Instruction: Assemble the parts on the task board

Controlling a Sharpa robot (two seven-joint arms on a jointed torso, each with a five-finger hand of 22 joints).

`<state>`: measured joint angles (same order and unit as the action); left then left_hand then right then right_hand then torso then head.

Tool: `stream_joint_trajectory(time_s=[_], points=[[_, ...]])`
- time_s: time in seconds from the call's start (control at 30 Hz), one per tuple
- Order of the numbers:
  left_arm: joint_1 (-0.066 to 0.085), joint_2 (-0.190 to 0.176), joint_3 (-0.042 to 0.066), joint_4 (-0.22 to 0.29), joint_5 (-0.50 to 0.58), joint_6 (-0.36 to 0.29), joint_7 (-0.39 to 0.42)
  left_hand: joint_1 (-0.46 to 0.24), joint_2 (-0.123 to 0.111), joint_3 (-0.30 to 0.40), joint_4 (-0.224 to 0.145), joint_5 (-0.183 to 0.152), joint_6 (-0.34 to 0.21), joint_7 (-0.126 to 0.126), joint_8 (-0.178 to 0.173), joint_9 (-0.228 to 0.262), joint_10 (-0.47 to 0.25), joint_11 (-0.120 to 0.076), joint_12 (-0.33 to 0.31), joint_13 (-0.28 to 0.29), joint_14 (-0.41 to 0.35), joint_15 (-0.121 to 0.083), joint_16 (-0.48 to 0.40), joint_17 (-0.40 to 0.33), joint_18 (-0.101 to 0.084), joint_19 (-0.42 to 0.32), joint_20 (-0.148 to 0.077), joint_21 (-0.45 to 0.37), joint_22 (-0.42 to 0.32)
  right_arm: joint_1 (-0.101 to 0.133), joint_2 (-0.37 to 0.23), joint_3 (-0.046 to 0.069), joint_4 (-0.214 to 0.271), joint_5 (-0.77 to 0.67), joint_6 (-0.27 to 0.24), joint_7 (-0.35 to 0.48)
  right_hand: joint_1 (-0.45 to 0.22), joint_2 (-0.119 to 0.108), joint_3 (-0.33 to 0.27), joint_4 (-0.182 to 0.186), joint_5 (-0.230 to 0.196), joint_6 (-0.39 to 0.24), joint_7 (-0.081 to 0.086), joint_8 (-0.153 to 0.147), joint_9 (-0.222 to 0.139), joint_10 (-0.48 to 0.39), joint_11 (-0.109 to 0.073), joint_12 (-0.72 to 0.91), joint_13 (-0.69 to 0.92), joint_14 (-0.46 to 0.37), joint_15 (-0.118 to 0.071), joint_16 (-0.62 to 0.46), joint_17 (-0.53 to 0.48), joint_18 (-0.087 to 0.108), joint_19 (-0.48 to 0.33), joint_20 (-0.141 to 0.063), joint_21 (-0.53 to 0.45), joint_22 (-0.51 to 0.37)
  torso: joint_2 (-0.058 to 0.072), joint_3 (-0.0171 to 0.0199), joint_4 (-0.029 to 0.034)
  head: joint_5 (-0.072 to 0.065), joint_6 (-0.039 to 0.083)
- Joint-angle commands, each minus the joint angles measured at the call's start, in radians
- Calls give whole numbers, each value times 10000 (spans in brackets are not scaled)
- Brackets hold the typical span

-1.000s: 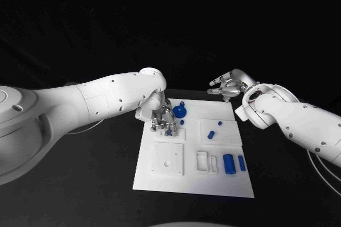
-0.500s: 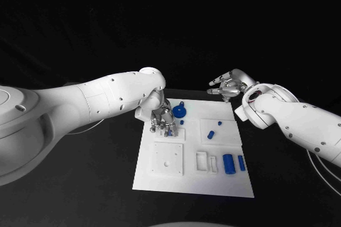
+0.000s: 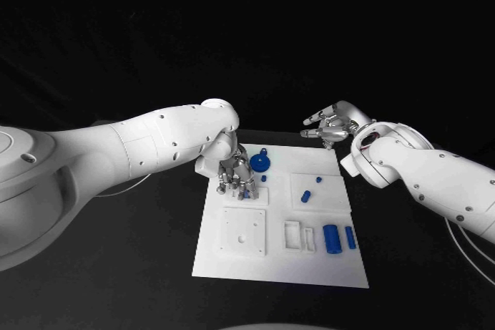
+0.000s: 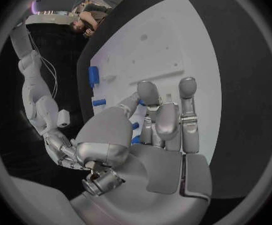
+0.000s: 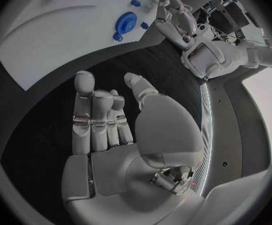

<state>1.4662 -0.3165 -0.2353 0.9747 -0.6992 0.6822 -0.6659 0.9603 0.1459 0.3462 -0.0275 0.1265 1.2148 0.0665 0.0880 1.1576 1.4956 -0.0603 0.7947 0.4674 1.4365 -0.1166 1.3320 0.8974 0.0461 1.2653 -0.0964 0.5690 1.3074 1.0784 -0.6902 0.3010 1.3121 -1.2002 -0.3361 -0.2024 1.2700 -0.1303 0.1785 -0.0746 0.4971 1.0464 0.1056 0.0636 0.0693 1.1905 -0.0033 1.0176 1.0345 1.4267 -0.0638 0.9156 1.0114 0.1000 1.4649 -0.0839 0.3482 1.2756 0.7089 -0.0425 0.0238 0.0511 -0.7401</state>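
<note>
The left hand reaches down over the far left part of the board with fingers bunched; whether it holds a part I cannot tell. The right hand hovers over the surface beyond the board's far right corner, fingers apart, empty. A blue disc lies just right of the left hand.

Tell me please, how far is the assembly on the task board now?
Early stage, it seems. The left hand works at a small blue part on the task board; whether it grips it is unclear. The right hand hovers open beyond the board. The blue round part, large cylinder and slim cylinder lie loose.
</note>
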Motion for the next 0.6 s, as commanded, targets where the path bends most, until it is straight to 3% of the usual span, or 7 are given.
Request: stream_joint_trajectory(time_s=[0.03, 0.37, 0.43, 0.5, 0.6], points=[[-94, 16, -45, 15, -215, -108, 98, 120, 173, 22, -85, 3, 1862, -1330, 0, -6, 152, -395, 26, 18, 35, -30, 31, 7, 190, 19, 39, -18, 180, -6, 1, 4, 16, -85, 52, 40, -100, -2, 39, -19, 56, 69, -14, -8, -14, -68, -2, -35, 1, 13, -77, -43, -4, 135, 405, -56, -11, 15, 2, 1, -3, -2, 11], [-92, 89, -45, -155, -313, -35, 76, 138, 165, -27, -73, -109, 1861, -1329, 7, -2, 152, -393, 26, 22, 37, -30, 27, 5, 187, 22, 38, -23, 181, -6, -6, 4, 36, -87, 58, 31, -108, -6, 65, -35, 81, 70, -14, -8, -15, -72, -3, -41, -3, 8, -78, -53, -10, 136, 403, -56, -28, 13, -5, 8, 7, -12, 4], [-92, 102, -45, -190, -312, -28, 69, 131, 146, -74, -62, -277, 1864, -1331, 8, -3, 152, -394, 28, 24, 36, -28, 29, 8, 185, 20, 39, -28, 179, -6, -5, 4, 37, -87, 58, 30, -108, -6, 65, -35, 81, 70, -14, -8, -15, -72, -3, -41, -3, 8, -78, -53, -10, 136, 403, -56, -28, 13, -6, 8, 11, -10, 1], [-92, 116, -45, -226, -306, -27, 70, 126, 149, -260, 12, -711, 1873, -1334, 9, -6, 153, -397, 30, 27, 40, -27, 35, 23, 181, 25, 40, -37, 178, -6, -4, 4, 38, -88, 58, 30, -108, -6, 65, -35, 81, 70, -14, -8, -15, -72, -3, -41, -3, 8, -78, -53, -10, 136, 403, -56, -28, 13, -8, 8, 6, -14, -6], [-92, 136, -45, -273, -284, -45, 83, 189, 173, -544, 71, -744, 1889, -1341, 4, -6, 153, -400, 32, 29, 40, -37, 41, 42, 175, 35, 31, -38, 182, -6, -3, 4, 39, -90, 59, 29, -108, -6, 65, -35, 81, 70, -14, -8, -15, -72, -3, -41, -3, 8, -78, -53, -10, 136, 403, -56, -28, 13, -6, 5, 1, -21, -4]])
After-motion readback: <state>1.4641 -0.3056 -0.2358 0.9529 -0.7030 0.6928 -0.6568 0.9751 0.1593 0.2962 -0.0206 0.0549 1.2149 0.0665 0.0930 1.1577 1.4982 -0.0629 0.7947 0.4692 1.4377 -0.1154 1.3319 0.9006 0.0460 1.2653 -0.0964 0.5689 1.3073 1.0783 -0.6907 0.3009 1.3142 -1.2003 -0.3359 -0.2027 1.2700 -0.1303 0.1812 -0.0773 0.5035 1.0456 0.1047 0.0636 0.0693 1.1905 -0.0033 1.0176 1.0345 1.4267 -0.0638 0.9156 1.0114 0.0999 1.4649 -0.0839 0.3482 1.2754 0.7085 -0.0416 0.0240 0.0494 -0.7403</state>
